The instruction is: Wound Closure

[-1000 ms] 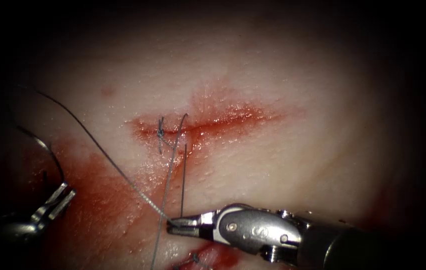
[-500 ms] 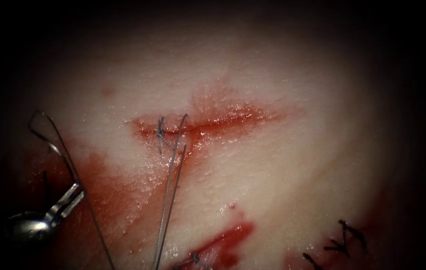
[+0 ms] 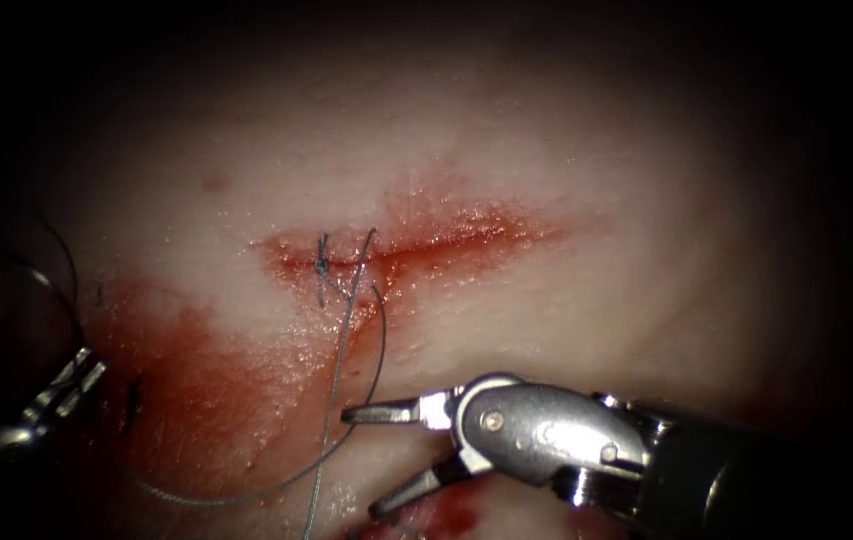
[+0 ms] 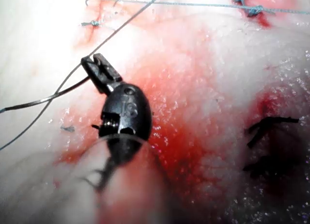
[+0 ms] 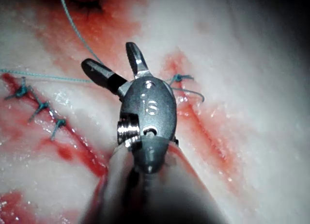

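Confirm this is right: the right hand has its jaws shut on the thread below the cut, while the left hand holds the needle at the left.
Not quite. The right hand has its jaws wide open and holds nothing, as the endoscope view and right wrist view show; the thread curves past its upper jaw. The rest stands: the left hand grips the needle, left of the cut.
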Tool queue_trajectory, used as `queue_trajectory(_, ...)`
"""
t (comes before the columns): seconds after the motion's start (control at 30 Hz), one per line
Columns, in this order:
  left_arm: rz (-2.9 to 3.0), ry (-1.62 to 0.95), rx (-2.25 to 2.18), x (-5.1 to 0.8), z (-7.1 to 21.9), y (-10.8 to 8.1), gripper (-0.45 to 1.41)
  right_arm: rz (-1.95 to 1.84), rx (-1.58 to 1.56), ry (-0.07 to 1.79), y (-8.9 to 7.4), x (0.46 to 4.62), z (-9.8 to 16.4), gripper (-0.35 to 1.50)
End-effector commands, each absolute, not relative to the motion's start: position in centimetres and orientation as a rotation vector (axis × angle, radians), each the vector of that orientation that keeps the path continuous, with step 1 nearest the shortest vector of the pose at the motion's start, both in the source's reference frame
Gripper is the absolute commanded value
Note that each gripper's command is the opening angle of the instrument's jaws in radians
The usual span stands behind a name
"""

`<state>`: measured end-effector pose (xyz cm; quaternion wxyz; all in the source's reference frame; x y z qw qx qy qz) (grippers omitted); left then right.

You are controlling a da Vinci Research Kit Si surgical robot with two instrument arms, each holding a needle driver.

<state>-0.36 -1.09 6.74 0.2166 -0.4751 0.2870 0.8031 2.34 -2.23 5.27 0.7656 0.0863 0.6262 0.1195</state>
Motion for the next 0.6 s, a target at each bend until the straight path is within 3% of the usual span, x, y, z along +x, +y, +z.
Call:
queue_trajectory(0.03,2.219,0.806,-1.313,-0.38,6.8,-1.0,-0.45,0.245,0.158,1.356,-2.1,2.28,5.4,1.36)
queue_trajectory(0.23,2.215,0.818,-1.298,-0.33,6.8,-1.0,-0.45,0.199,0.066,1.314,-1.9,2.12,6.0,1.31)
queue_trajectory(0.6,2.211,0.834,-1.294,-0.45,6.9,-1.1,-0.45,-0.051,-0.148,1.187,-1.7,2.43,6.8,1.19)
